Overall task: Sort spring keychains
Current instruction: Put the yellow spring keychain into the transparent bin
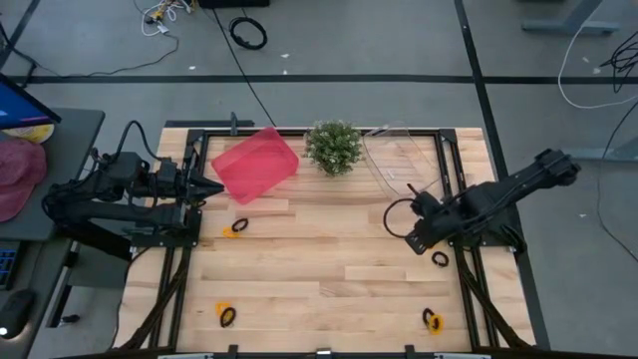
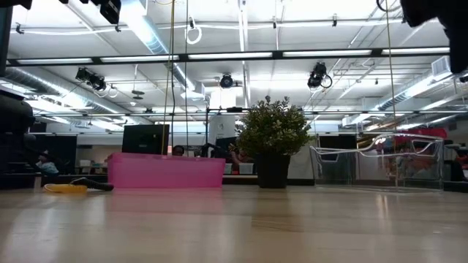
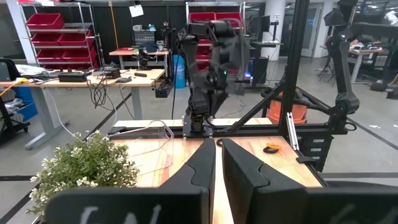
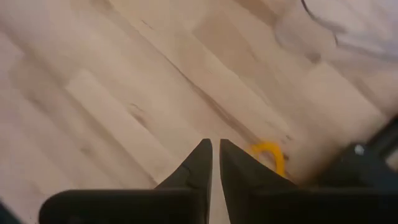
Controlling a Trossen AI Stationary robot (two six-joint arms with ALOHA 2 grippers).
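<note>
Several small spring keychains lie flat on the wooden table: an orange-and-black pair [image 1: 235, 228] near the left, one [image 1: 226, 315] at the near left, one [image 1: 432, 320] at the near right, and one [image 1: 440, 259] by the right frame. My right gripper [image 1: 416, 241] hangs shut above the table, pointing steeply down, just left of that last keychain. In the right wrist view an orange loop [image 4: 268, 155] shows beyond the shut fingers [image 4: 215, 152], apart from them. My left gripper [image 1: 211, 186] waits shut and level at the left, beside the pink bin [image 1: 255, 164].
The pink bin lies at the far left of the table, a potted plant [image 1: 334, 147] stands at the far middle, and a clear plastic container [image 1: 404, 160] sits at the far right. Black frame rails [image 1: 464, 269] run along the table's sides. The table's middle is bare wood.
</note>
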